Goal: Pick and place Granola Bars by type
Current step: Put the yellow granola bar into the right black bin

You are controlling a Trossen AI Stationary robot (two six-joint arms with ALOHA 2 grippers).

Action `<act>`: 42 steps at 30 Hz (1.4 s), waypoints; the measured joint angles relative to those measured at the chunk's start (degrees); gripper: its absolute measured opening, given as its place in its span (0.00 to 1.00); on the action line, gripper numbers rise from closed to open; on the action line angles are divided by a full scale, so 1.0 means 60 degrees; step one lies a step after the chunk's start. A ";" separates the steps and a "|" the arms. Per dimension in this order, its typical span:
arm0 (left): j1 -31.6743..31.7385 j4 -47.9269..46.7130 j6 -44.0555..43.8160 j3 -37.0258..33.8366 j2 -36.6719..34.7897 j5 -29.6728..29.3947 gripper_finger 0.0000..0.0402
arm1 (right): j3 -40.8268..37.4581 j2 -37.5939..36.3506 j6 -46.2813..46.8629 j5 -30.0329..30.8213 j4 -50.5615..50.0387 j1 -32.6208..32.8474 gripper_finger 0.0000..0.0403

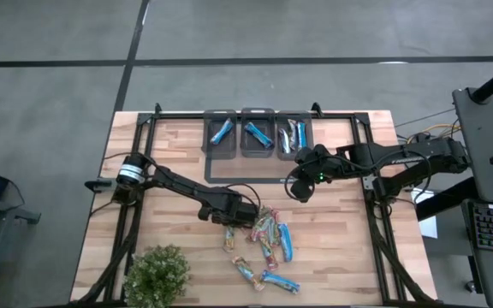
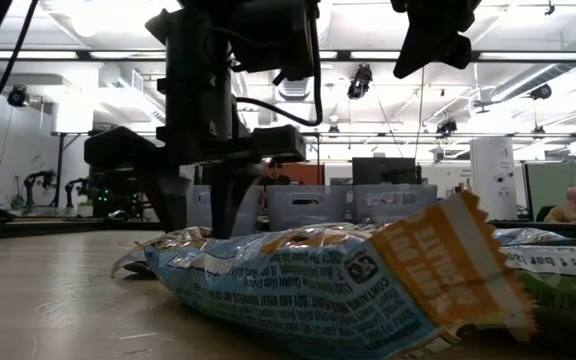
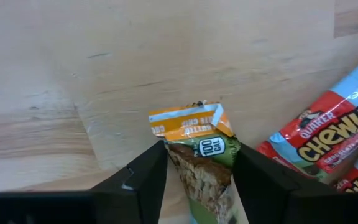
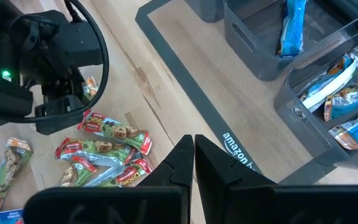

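Note:
Several granola bars (image 1: 268,239) lie loose on the wooden table, some blue, some green and red. My left gripper (image 1: 251,214) points down at the pile's far left side, and in its wrist view its fingers stand on both sides of a green bar with an orange end (image 3: 199,152). My right gripper (image 4: 193,155) hangs shut above the table between the pile and the bins, holding nothing. In the low view a blue and orange bar (image 2: 338,290) fills the foreground. My left gripper has the green bar between its two fingers, one finger (image 3: 148,177) against each long side (image 3: 178,163), a little below the orange end. The fingers come from above, pointing down, and lie across the bar. The bar lies on the table.
Three dark bins (image 1: 257,133) stand in a row at the far edge on a dark mat (image 1: 246,171), with blue bars in them (image 4: 294,25). A leafy green plant (image 1: 157,274) stands at the near left corner. Bare wood lies to the left of the pile.

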 joint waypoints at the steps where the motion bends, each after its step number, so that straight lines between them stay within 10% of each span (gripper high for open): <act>1: 0.0000 -0.0007 0.0000 -0.0005 0.0000 0.0000 0.37 | 0.0000 0.0000 0.0000 0.0000 0.0000 0.0000 0.02; 14: 0.0004 0.0046 0.0240 -0.0015 0.0000 -0.0011 0.17 | 0.0000 0.0000 -0.0040 0.0000 0.0000 0.0000 0.02; 42: 0.0004 0.0024 0.0392 -0.0011 0.0000 -0.0011 0.13 | 0.0000 0.0000 -0.0073 0.0025 0.0004 0.0000 0.02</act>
